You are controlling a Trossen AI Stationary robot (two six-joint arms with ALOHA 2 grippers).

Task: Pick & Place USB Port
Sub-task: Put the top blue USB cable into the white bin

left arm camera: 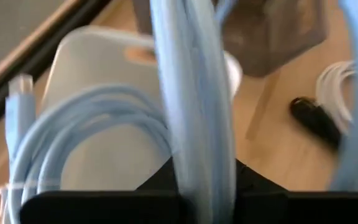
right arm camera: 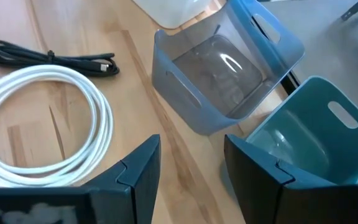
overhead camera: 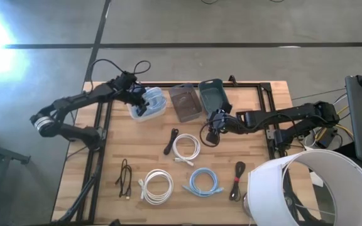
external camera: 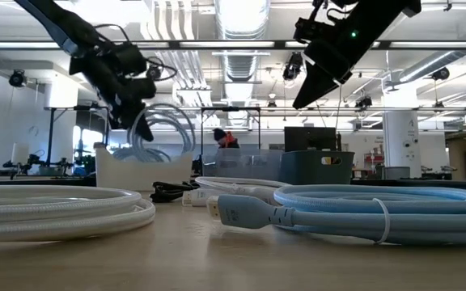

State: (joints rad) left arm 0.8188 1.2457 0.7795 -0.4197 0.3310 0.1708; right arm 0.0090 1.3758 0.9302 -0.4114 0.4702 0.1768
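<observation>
My left gripper (overhead camera: 141, 99) is over the white bin (overhead camera: 144, 113) at the table's far left, shut on a light blue cable coil (external camera: 167, 128). In the left wrist view another light blue cable (left arm camera: 73, 143) lies inside the white bin (left arm camera: 98, 59). My right gripper (right arm camera: 191, 168) is open and touches nothing. It hovers above the wood beside the clear grey bin (right arm camera: 219, 74) and the teal bin (right arm camera: 303, 137), and it also shows in the high view (overhead camera: 215, 123). My left gripper pinches a strand of the light blue coil (left arm camera: 194, 124) between its two fingers, coming from above. The strand runs up between the fingers. The coil stands up beside the gripper's fingertips, lifted clear, with its loop (external camera: 172, 133) just over the white bin's rim (external camera: 144, 162).
Loose on the table are a black cable (overhead camera: 171, 141), a white coil (overhead camera: 186, 149), a thin black cable (overhead camera: 126, 179), a second white coil (overhead camera: 156, 186), a light blue coil (overhead camera: 203, 182) and a black cable (overhead camera: 237, 179). A white lamp shade (overhead camera: 307, 188) covers the near right corner.
</observation>
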